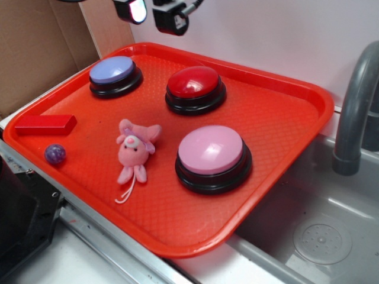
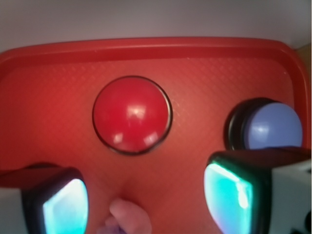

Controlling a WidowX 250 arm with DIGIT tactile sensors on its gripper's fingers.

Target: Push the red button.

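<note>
Red plastic filled most of both views: a textured orange-red tray sat on the counter beside a grey sink, with a grey faucet rising at the right edge. The red button, a glossy dome on a black round base, stood toward the far middle of the tray. In the wrist view the red button lay just ahead of the gripper, between the lines of its two fingers and clear of both. To its side at the tray's far left corner sat a blue-purple button, and nearer the front right stood the larger pink button; all three were apart from one another.

A small pink plush pig lay on the tray between the pink button and a flat red rectangular block at the left rim. A little purple ball rested just in front of that block.

The gripper hung above the tray's far edge, only its lower part visible at the top of the exterior view. Its fingers were spread wide with nothing between them and touching nothing; their pads glowed teal in the wrist view.
</note>
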